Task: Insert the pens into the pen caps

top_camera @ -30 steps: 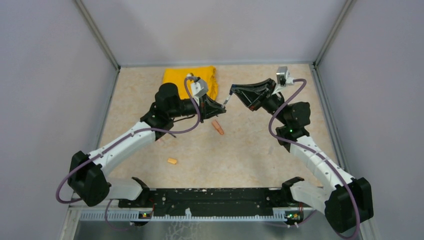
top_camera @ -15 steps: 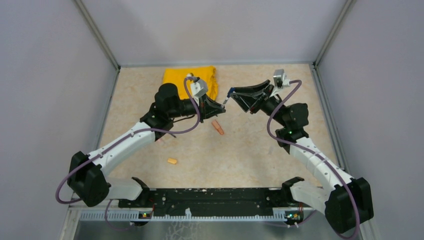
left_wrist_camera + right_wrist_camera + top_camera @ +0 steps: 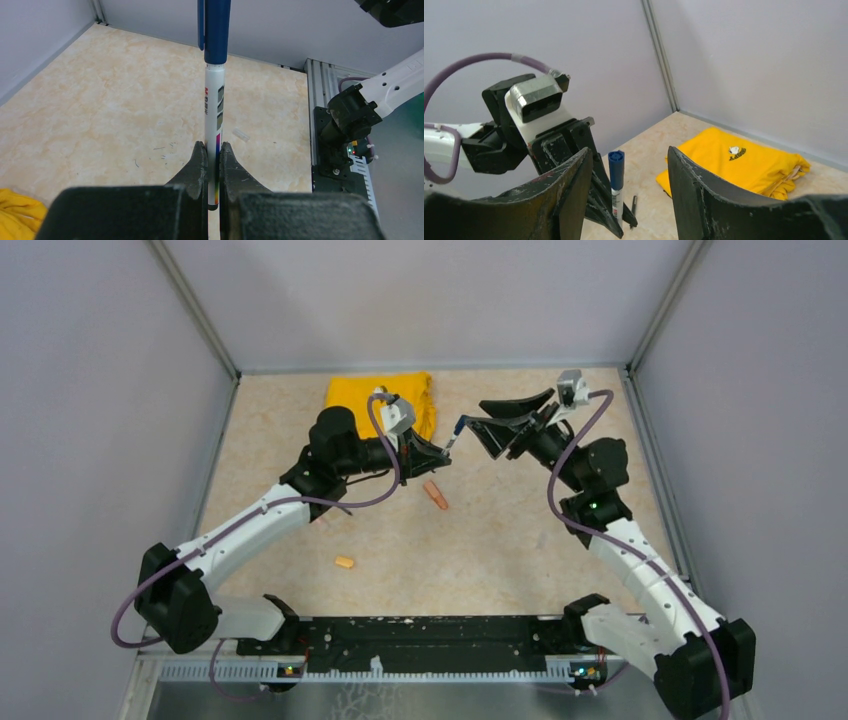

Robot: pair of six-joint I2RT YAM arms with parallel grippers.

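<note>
My left gripper (image 3: 432, 454) (image 3: 212, 146) is shut on a thin white pen (image 3: 214, 115) (image 3: 617, 199), held off the table. A dark blue pen cap (image 3: 216, 30) (image 3: 616, 169) (image 3: 458, 426) sits on the pen's far end. My right gripper (image 3: 476, 415) (image 3: 629, 150) is open, its fingers on either side of the cap and clear of it. An orange marker (image 3: 435, 494) lies on the table under the grippers. The light orange cap (image 3: 344, 562) lies nearer the bases. Beneath the left gripper a thin dark pen (image 3: 633, 204) lies on the table.
A folded yellow cloth (image 3: 380, 395) (image 3: 734, 160) lies at the back of the table, left of centre. A small clear piece (image 3: 241, 135) rests on the table. Grey walls with metal corner posts (image 3: 195, 310) close in the table.
My right gripper has opened off the blue cap and drawn back a little to the right. The cap stays on the white pen. The left arm has not moved.
</note>
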